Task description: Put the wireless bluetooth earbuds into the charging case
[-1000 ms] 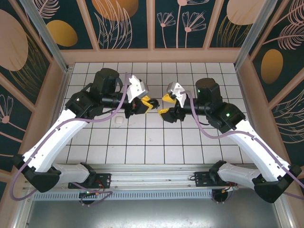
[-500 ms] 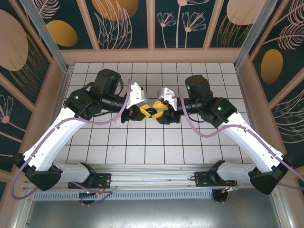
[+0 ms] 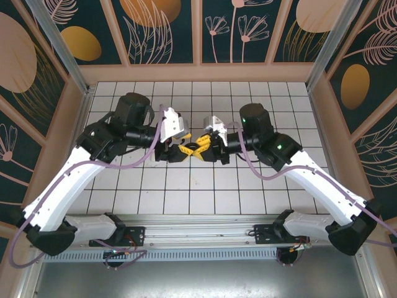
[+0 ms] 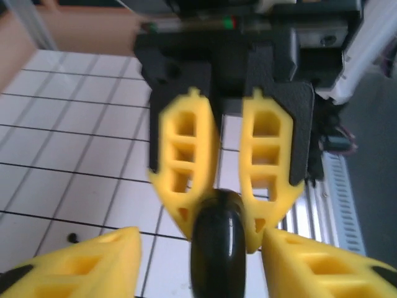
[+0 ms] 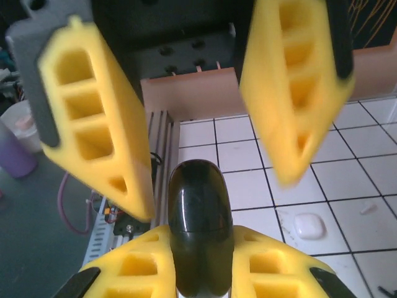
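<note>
The charging case (image 5: 198, 217) is a glossy black rounded puck with a seam line, held on edge above the tiles. My right gripper (image 5: 200, 239) is shut on it, a yellow finger pressed to each side. My left gripper (image 4: 201, 251) faces it, open, its fingers (image 5: 93, 118) spread wide of the case (image 4: 217, 242). From the left wrist, the right gripper's fingers (image 4: 186, 167) clamp the case from the far side. From above, both grippers (image 3: 189, 149) (image 3: 203, 148) meet tip to tip at mid-table. A tiny black piece (image 4: 72, 237), possibly an earbud, lies on a tile.
A small white rounded item (image 5: 309, 226) lies on the white tiled floor (image 3: 248, 186) near the left arm. Wooden walls (image 3: 198, 73) fence the tiles at the back and sides. A metal rail (image 3: 198, 223) with the arm bases runs along the near edge.
The two grippers came together at mid-table. The right gripper closed on the black case, and the left gripper, which had been shut on it, spread its fingers.
</note>
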